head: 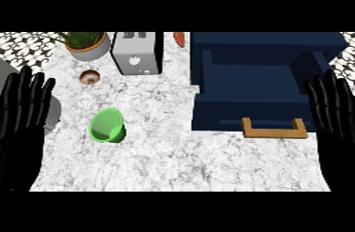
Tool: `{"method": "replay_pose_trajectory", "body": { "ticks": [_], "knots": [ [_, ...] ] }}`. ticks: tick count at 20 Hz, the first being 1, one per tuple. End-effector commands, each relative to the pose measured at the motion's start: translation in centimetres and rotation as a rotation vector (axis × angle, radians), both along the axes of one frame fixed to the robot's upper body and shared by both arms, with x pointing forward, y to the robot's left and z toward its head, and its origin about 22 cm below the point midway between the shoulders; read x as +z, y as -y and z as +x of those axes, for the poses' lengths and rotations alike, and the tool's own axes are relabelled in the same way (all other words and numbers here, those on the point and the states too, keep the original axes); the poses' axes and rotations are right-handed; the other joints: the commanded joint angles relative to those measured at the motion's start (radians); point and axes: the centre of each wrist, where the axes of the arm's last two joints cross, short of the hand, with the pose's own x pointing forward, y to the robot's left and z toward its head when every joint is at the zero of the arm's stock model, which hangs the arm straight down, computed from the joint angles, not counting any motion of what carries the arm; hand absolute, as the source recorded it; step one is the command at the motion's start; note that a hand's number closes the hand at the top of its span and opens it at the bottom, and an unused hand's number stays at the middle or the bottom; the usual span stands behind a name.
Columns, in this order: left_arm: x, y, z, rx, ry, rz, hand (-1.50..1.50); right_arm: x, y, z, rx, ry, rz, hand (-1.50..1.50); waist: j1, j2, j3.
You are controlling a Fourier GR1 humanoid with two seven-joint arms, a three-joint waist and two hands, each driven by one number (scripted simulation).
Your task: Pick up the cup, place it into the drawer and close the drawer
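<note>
Head view
Counter: a white marble top (173, 165) with grey veins fills most of what I see below me.
Floor: black and white patterned tiles (27, 45) show past the far left edge of the counter.
Drawer: a dark blue drawer (260, 99) stands open on the right side, with a wooden handle (274, 128) at its near front.
Cup: the green cup (108, 126) lies on its side on the counter, left of the drawer and well apart from it; its opening faces toward me.
Far objects: a potted plant (88, 43), a grey toaster (136, 52) beside it, an orange thing (180, 38) near the drawer's far corner, and a small brown round object (90, 77) in front of the pot.
My left hand: my left hand (24, 113) rests at the left edge, fingers straight and pointing up, holding nothing.
My right hand: my right hand (333, 113) rests at the right edge, beside the drawer, fingers also straight and spread, holding nothing.
</note>
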Motion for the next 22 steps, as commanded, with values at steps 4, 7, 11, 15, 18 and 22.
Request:
{"method": "replay_pose_trajectory", "body": {
  "ticks": [4, 7, 11, 15, 18, 22],
  "knots": [
    [0.0, -2.1, 1.1, -0.336, 0.026, 0.015, -1.5, 0.0, 0.6, -0.3, 0.008, 0.018, 0.044, -1.5, -0.024, 0.038, 0.006],
    [-2.7, -3.3, 2.0, -0.407, -0.193, -0.136, -1.5, -0.4, -0.7, 0.6, 0.115, -0.122, -0.022, -1.5, -0.018, 0.048, 0.004],
    [-3.4, -7.4, 3.9, -0.452, -0.223, -0.188, -1.5, -0.1, 0.6, 1.3, 0.124, -0.161, -0.021, -1.5, -0.019, 0.042, 0.006],
    [-5.3, -8.2, 5.6, -0.454, -0.268, -0.186, -1.5, -0.5, 0.9, 3.8, 0.134, -0.145, 0.001, -1.5, -0.014, 0.04, 0.007],
    [-5.6, -8.5, 7.2, -0.413, -0.3, -0.132, -1.5, -0.4, 2.5, 3.9, 0.134, -0.159, -0.015, -1.5, -0.016, 0.039, 0.007],
    [-9.5, -10.0, 8.6, -0.392, -0.364, -0.145, -1.5, 1.0, 0.7, 5.1, 0.132, -0.138, -0.002, -1.5, -0.02, 0.04, 0.006]
  ]
}}
